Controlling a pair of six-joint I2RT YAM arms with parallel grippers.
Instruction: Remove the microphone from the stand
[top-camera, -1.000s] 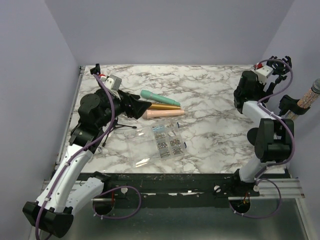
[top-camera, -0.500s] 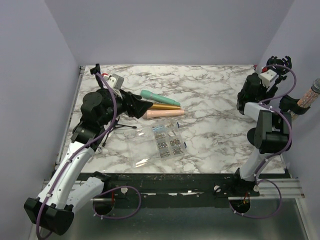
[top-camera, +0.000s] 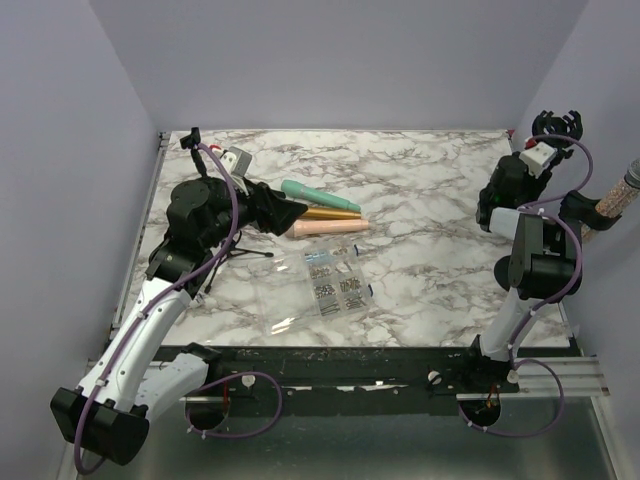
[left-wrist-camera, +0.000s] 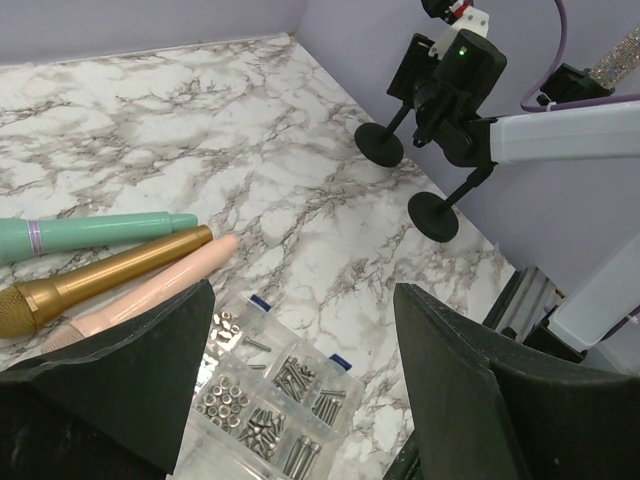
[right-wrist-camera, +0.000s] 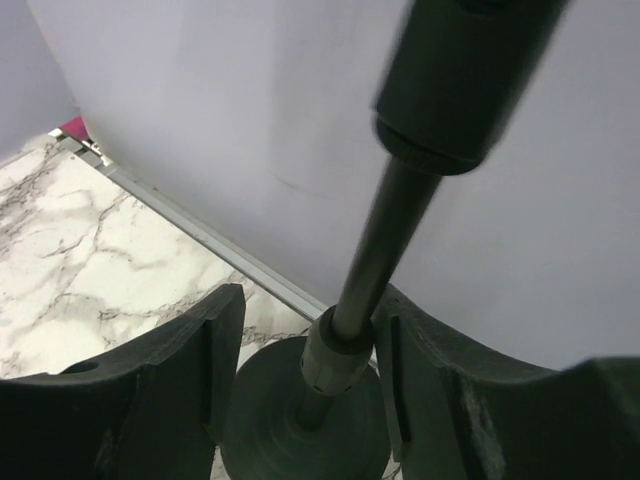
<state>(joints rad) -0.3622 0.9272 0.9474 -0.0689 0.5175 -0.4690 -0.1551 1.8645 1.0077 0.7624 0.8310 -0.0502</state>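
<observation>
A glittery microphone (top-camera: 622, 197) sits in a black stand clip (top-camera: 573, 205) at the far right, beyond the table edge; it also shows in the left wrist view (left-wrist-camera: 625, 55). My right gripper (top-camera: 534, 179) is open around the stand's thin black pole (right-wrist-camera: 385, 240), well above its round base (right-wrist-camera: 300, 425). The pole's collar lies close to the right finger (right-wrist-camera: 440, 390); the left finger stands apart. My left gripper (top-camera: 283, 212) is open and empty, hovering over the table's left side (left-wrist-camera: 300, 300).
Teal (top-camera: 320, 194), gold (top-camera: 328, 213) and pink (top-camera: 328, 228) microphones lie loose on the marble table. A clear screw box (top-camera: 335, 285) lies near the middle. Two round stand bases (left-wrist-camera: 433, 217) (left-wrist-camera: 380, 145) stand by the right wall. A small tripod (top-camera: 240, 252) sits under the left arm.
My right arm has moved a little right and down, bringing its gripper to the stand. My left arm has shifted only slightly.
</observation>
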